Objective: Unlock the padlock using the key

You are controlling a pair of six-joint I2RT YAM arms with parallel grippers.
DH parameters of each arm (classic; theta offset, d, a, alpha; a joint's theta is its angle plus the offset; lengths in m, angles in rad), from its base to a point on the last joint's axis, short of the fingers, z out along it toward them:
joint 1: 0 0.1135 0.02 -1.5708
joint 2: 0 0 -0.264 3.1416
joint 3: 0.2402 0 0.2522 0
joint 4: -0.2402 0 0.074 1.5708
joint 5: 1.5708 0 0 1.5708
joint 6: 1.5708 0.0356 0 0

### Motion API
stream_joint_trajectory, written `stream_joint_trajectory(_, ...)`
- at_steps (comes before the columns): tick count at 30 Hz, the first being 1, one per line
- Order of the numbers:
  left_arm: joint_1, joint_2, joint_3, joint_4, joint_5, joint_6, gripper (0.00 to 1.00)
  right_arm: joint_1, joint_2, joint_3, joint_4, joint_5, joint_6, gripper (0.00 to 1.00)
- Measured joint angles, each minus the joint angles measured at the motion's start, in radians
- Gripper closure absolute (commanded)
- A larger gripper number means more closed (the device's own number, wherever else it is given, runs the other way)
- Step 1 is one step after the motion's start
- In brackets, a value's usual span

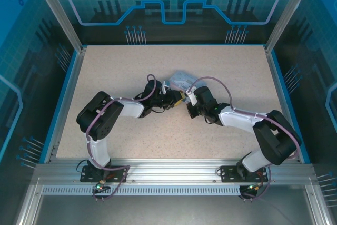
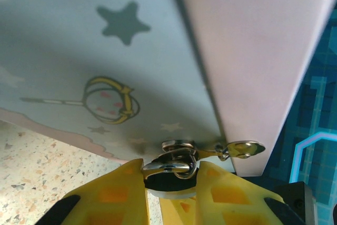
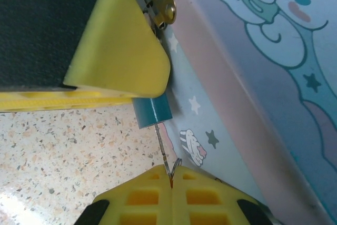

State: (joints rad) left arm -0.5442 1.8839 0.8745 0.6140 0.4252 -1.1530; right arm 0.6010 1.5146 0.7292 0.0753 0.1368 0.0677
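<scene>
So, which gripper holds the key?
The right gripper, shut on the thin key; the left gripper grips the padlock instead.

We find bare tabletop [image 1: 116, 72] wide on either side; ahead the tin [image 1: 180, 79] blocks passage, with both arms' fingers [image 2: 118, 196] crowding its near wall.

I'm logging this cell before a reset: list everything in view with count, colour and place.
tin box: one, pale blue with cartoon prints, mid-table, just beyond both grippers.
hasp: one, brassy, on the tin's side.
padlock: one, teal-blue body, beside the tin below the hasp.
key: one, thin metal, running from the right fingertips to the padlock body.
table: one, speckled beige, blue-edged.
left gripper: one, yellow fingers, shut on the padlock.
right gripper: one, yellow fingers, shut on the key.
</scene>
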Motion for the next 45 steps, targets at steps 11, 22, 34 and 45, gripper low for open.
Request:
stream_joint_trajectory(11,0.008,-0.027,0.0,-0.034,-0.015,0.003,0.93,-0.02,0.014,0.008,0.035,-0.036,-0.069,1.0)
stream_joint_trajectory(22,0.01,-0.043,0.0,-0.056,-0.023,0.01,0.93,-0.066,0.014,0.008,0.05,-0.158,-0.111,1.0)
stream_joint_trajectory(34,0.01,-0.045,0.0,-0.06,-0.023,0.01,0.93,-0.071,0.015,0.008,0.053,-0.167,-0.137,1.0)
stream_joint_trajectory(45,0.01,-0.045,0.0,-0.066,-0.025,0.006,0.93,-0.05,0.016,0.025,0.019,-0.13,-0.199,1.0)
